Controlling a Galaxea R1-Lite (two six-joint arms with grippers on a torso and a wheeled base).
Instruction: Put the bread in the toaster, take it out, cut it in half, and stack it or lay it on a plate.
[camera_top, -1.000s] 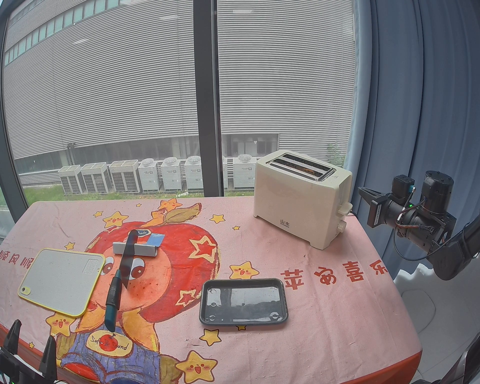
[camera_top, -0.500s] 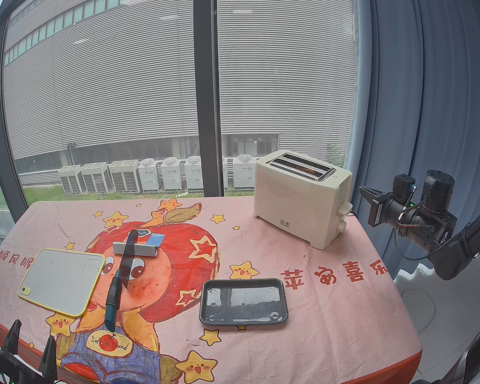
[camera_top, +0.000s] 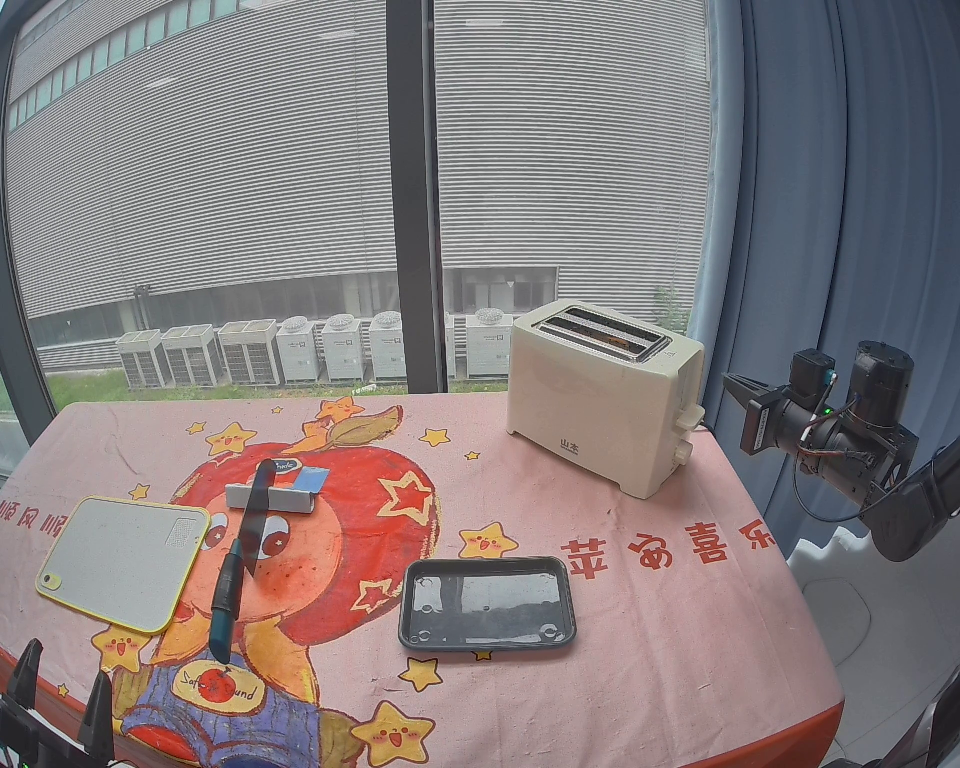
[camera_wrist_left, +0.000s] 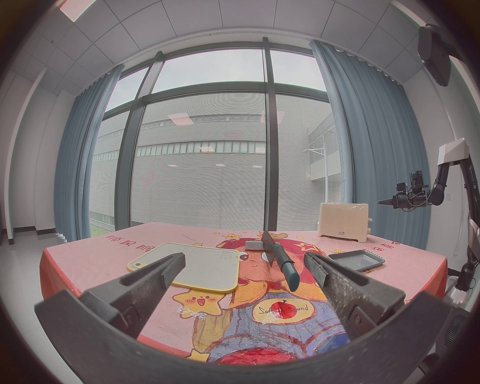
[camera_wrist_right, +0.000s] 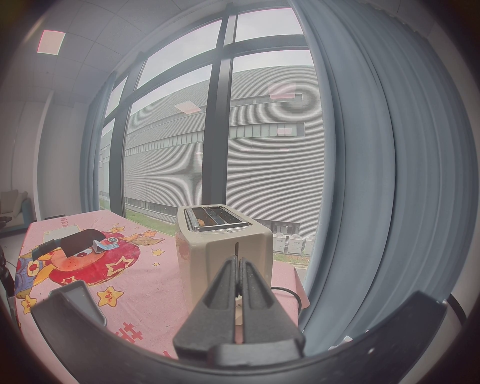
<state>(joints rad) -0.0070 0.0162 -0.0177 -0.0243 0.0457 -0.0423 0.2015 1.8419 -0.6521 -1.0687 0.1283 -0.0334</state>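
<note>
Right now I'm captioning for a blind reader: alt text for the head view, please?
A cream toaster stands far right on a pink cartoon tablecloth, the right gripper level with it past the table's edge. Nearer lie a dark tray, a knife on a small rest and a white cutting board.

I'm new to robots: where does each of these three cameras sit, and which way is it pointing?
Head view: on the robot's head, looking forward and down over the table; right gripper shows beside the toaster.
Left wrist view: low at the table's near edge, looking across it; open left gripper frames the knife.
Right wrist view: past the table's right edge, facing the toaster's end; its shut gripper in front.
Shared: all three see the toaster.
</note>
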